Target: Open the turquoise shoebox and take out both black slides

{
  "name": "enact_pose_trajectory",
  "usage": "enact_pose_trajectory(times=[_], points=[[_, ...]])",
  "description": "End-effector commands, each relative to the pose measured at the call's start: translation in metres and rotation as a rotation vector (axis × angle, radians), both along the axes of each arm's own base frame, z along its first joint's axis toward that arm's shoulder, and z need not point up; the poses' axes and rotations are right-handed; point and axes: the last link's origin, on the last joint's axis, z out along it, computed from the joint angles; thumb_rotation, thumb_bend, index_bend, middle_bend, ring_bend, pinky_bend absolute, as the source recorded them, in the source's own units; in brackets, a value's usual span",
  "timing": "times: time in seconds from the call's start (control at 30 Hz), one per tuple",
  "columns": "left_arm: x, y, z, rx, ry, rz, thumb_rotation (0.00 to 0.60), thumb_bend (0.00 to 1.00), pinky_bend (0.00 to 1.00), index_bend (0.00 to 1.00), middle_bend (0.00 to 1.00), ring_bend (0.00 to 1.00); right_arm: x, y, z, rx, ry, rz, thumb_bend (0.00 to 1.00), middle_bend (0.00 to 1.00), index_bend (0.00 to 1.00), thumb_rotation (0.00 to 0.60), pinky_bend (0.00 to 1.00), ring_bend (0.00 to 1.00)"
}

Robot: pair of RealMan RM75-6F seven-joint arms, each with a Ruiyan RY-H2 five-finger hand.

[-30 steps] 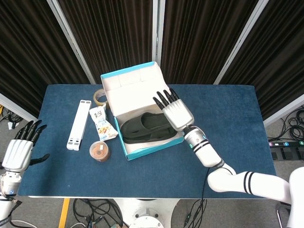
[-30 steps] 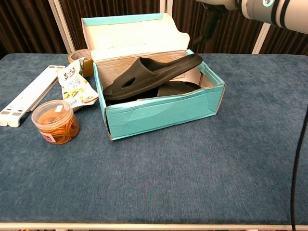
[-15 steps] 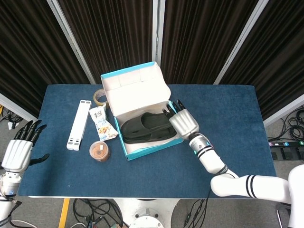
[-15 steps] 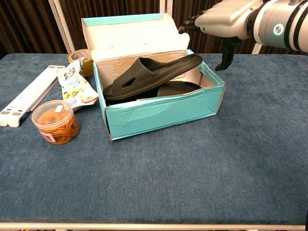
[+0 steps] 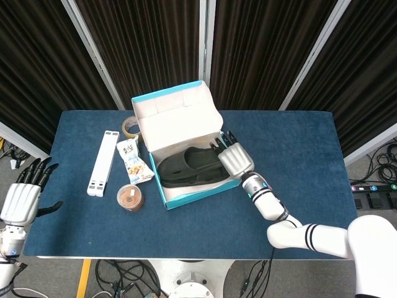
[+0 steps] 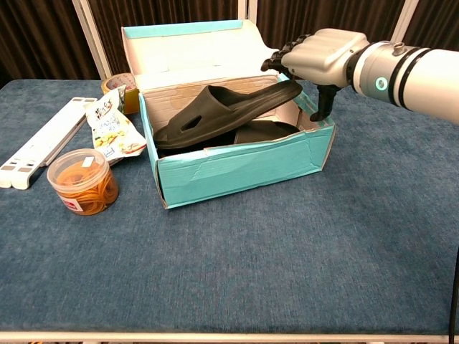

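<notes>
The turquoise shoebox [image 6: 244,170] [image 5: 197,191] stands open mid-table, its lid [image 6: 201,44] leaning back. One black slide [image 6: 226,111] [image 5: 189,167] lies tilted across the box, its end resting on the right rim. The second black slide [image 6: 262,132] lies flat beneath it, mostly hidden. My right hand [image 6: 315,61] [image 5: 233,157] hovers over the box's right end: fingers [image 6: 277,60] just above the upper slide's end, thumb hanging down over the right wall's rim. It holds nothing that I can see. My left hand [image 5: 23,198] is open, fingers spread, off the table's front-left edge.
Left of the box lie a white folding stand [image 6: 43,143] [image 5: 102,162], a snack packet [image 6: 111,125] [image 5: 133,160], a clear jar of rubber bands [image 6: 81,183] [image 5: 130,197] and a tape roll [image 6: 122,84] [image 5: 130,126]. Blue cloth covers the table [image 6: 287,258].
My right hand has come down from high above the box to its right end, close over the upper slide. The slides, box and left hand have stayed put.
</notes>
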Motion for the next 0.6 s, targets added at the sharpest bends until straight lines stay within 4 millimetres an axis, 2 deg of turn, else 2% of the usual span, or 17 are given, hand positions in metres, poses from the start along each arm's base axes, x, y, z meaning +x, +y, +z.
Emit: enact_pose_trajectory(times=[0.03,0.13,0.4,0.5,0.6], points=[[-0.001,0.000,0.000,0.000,-0.001,0.001,0.600,0.10,0.18,0.12,0.05,0.00,0.008,-0.002,-0.011,0.011,-0.046,0.036,0.12,0.10,0.00,0.600,0.08,0.00],[-0.001,0.000,-0.001,-0.001,-0.003,0.002,0.600,0.10,0.18,0.12,0.05,0.00,0.012,-0.004,-0.016,0.008,-0.075,0.064,0.12,0.14,0.01,0.600,0.12,0.02],[-0.006,-0.001,-0.001,-0.006,-0.009,0.009,0.600,0.10,0.18,0.12,0.05,0.00,0.015,-0.007,-0.029,-0.006,-0.100,0.116,0.16,0.24,0.17,0.600,0.20,0.12],[-0.006,-0.001,-0.001,-0.005,-0.013,0.008,0.600,0.10,0.18,0.12,0.05,0.00,0.017,-0.008,-0.033,-0.016,-0.123,0.141,0.21,0.29,0.25,0.600,0.26,0.18],[-0.007,-0.002,-0.002,-0.008,-0.011,0.007,0.600,0.10,0.18,0.12,0.05,0.00,0.018,-0.007,-0.036,-0.022,-0.148,0.157,0.26,0.38,0.37,0.600,0.35,0.26]])
